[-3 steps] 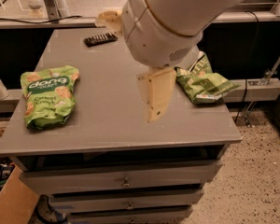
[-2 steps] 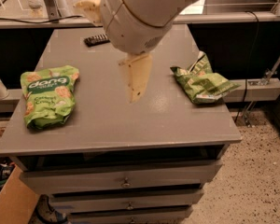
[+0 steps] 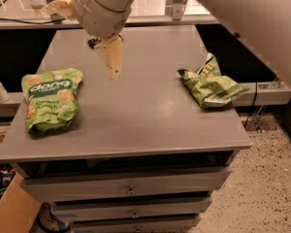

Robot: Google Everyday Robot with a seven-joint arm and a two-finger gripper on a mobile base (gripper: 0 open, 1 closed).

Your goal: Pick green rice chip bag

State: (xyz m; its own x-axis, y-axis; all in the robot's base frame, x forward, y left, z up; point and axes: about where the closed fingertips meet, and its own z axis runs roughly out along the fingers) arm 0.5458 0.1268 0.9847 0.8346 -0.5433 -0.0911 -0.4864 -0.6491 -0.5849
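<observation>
The green rice chip bag [image 3: 51, 100] lies flat at the left side of the grey table [image 3: 145, 125]. It is plump and bright green, with white "dang" lettering and pictures of tan chips. My gripper [image 3: 82, 40] hangs above the far left-middle of the table, up and to the right of the bag and apart from it. It is open and empty. One tan finger [image 3: 111, 57] points down at the tabletop and the other finger [image 3: 60, 6] sticks out to the far left.
A flatter, darker green bag with white stripes [image 3: 211, 84] lies at the table's right edge. A small dark object [image 3: 93, 42] is mostly hidden behind the gripper. Drawers [image 3: 131, 191] sit under the tabletop. A cardboard box [image 3: 9, 212] stands on the floor at lower left.
The arm and gripper have moved left across the table, from near the striped bag on the right to the left-middle, closer to the dang bag. The bags have not moved.
</observation>
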